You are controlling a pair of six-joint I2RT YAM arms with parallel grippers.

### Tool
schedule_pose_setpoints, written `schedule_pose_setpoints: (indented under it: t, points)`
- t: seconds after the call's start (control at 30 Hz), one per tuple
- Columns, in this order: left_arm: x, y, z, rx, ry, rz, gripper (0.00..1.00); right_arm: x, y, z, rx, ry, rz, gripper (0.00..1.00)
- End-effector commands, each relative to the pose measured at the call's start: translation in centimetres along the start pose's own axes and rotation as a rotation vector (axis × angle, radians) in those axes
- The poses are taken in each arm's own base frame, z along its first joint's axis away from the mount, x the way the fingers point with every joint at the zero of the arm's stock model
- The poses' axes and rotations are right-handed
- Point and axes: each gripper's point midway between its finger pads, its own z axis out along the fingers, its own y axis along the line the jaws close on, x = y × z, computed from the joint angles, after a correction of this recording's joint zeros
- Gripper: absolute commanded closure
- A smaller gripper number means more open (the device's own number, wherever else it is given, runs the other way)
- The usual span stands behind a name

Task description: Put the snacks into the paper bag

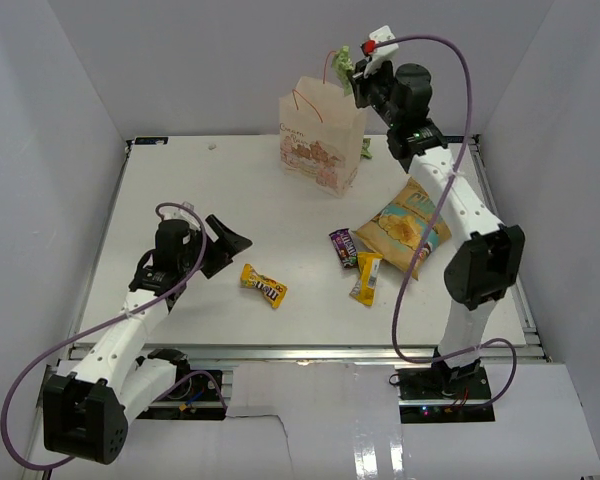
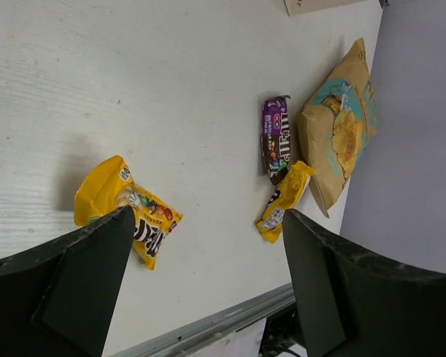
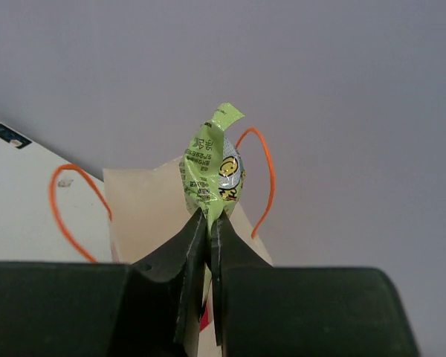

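The cream paper bag (image 1: 320, 135) stands upright at the back of the table; its orange handles show in the right wrist view (image 3: 145, 201). My right gripper (image 1: 355, 75) is shut on a small green snack packet (image 3: 212, 167) and holds it above the bag's open top. On the table lie the yellow-tan chip bag (image 1: 405, 225), the purple bar (image 1: 343, 246), the yellow bar (image 1: 365, 278) and the yellow M&M's pack (image 1: 264, 285). My left gripper (image 1: 230, 245) is open and empty, low over the table just left of the M&M's pack (image 2: 123, 204).
A small green item (image 1: 366, 152) lies on the table right of the paper bag. White walls enclose the table on three sides. The table's metal front rail (image 2: 208, 323) runs well clear of my left gripper.
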Motion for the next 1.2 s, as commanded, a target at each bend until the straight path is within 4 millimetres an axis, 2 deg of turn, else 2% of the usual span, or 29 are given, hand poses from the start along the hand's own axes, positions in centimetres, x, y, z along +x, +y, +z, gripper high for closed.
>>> schedule_pose_setpoints:
  t: [0.0, 0.1, 0.17, 0.2, 0.23, 0.27, 0.3, 0.33, 0.37, 0.4, 0.43, 0.47, 0.5, 0.53, 0.57, 0.6, 0.63, 0.67, 0.7, 0.77, 0.8, 0.97, 1.0, 1.07, 1.1, 1.17]
  points:
    - [-1.1, -0.9, 0.0, 0.017, -0.062, -0.078, 0.09, -0.1, -1.1, 3.4, 0.074, -0.076, 0.037, 0.92]
    - [0.0, 0.4, 0.4, -0.048, -0.027, -0.111, 0.09, 1.1, -1.1, 4.8, 0.069, -0.055, 0.034, 0.82]
    - [0.3, 1.1, 0.7, -0.098, -0.03, -0.139, 0.09, 1.6, -0.7, 4.8, 0.044, -0.05, 0.014, 0.7]
    - [1.2, 1.5, 0.9, -0.13, -0.004, -0.145, 0.09, 0.8, -0.7, 4.3, 0.037, -0.063, 0.004, 0.64]
    - [1.3, 1.6, 1.0, -0.149, -0.002, -0.153, 0.09, 1.6, -0.3, 4.0, 0.024, -0.047, 0.002, 0.58]
    - [1.4, 2.1, 1.3, -0.191, -0.016, -0.175, 0.09, 1.7, -0.1, 3.6, 0.005, -0.045, -0.005, 0.48]
    - [2.5, 2.5, 1.3, -0.237, 0.014, -0.174, 0.09, 0.2, -0.3, 2.6, 0.002, -0.064, -0.008, 0.42]
    - [3.2, 3.4, 1.9, -0.295, 0.036, -0.181, 0.09, 0.9, -0.1, 2.1, -0.011, -0.044, -0.006, 0.31]
    - [3.0, 4.0, 1.8, -0.364, 0.016, -0.177, 0.09, 1.2, 0.0, 1.4, -0.049, -0.024, -0.01, 0.26]
    - [3.8, 4.1, 2.0, -0.405, 0.035, -0.193, 0.09, -0.3, 0.0, 0.0, -0.075, -0.036, -0.018, 0.21]
    - [4.0, 4.3, 2.7, -0.462, 0.048, -0.205, 0.1, 1.0, 1.5, -1.1, -0.179, 0.007, -0.011, 0.15]
    - [4.4, 4.9, 2.7, -0.522, 0.059, -0.222, 0.1, 1.5, 1.2, -2.2, -0.211, 0.026, -0.012, 0.15]
    - [5.4, 6.1, 2.2, -0.621, 0.074, -0.26, 0.11, 0.1, 1.3, -3.9, -0.235, 0.014, -0.018, 0.14]
    - [6.2, 7.3, 2.6, -0.697, 0.102, -0.274, 0.12, 0.3, 2.0, -5.1, -0.288, 0.021, -0.015, 0.13]
    - [6.3, 7.1, 2.8, -0.723, 0.11, -0.286, 0.12, 3.2, 2.2, -6.5, -0.316, 0.083, 0.004, 0.12]
    - [7.2, 7.4, 2.5, -0.764, 0.137, -0.29, 0.12, 2.3, 2.5, -8.4, -0.338, 0.071, -0.024, 0.12]
    - [7.5, 7.4, 2.9, -0.772, 0.143, -0.304, 0.12, 2.9, 3.1, -9.6, -0.366, 0.081, -0.026, 0.11]
    - [7.8, 7.4, 3.5, -0.782, 0.153, -0.305, 0.12, 5.9, 3.6, -11.0, -0.386, 0.138, -0.011, 0.1]
    - [8.1, 7.4, 3.9, -0.784, 0.157, -0.303, 0.12, 5.1, 4.0, -12.7, -0.404, 0.125, -0.033, 0.09]
    - [8.2, 7.2, 4.7, -0.782, 0.168, -0.299, 0.14, 6.9, 5.0, -15.0, -0.464, 0.164, -0.043, 0.09]
    - [8.2, 7.2, 5.4, -0.789, 0.17, -0.298, 0.19, 8.1, 5.9, -16.8, -0.493, 0.201, -0.033, 0.09]
    - [8.3, 7.1, 7.6, -0.779, 0.202, -0.261, 0.42, 9.6, 8.6, -21.4, -0.634, 0.223, -0.075, 0.15]
    - [8.4, 6.9, 8.0, -0.767, 0.21, -0.251, 0.51, 9.3, 9.0, -22.1, -0.651, 0.217, -0.081, 0.16]
    - [8.4, 6.5, 8.1, -0.746, 0.223, -0.244, 0.58, 10.0, 10.4, -23.9, -0.726, 0.233, -0.06, 0.19]
    - [8.1, 5.8, 8.1, -0.71, 0.224, -0.223, 0.64, 9.6, 11.4, -24.8, -0.785, 0.212, -0.05, 0.19]
    - [7.6, 4.4, 8.4, -0.638, 0.225, -0.197, 0.67, 10.2, 13.2, -27.0, -0.894, 0.224, -0.026, 0.2]
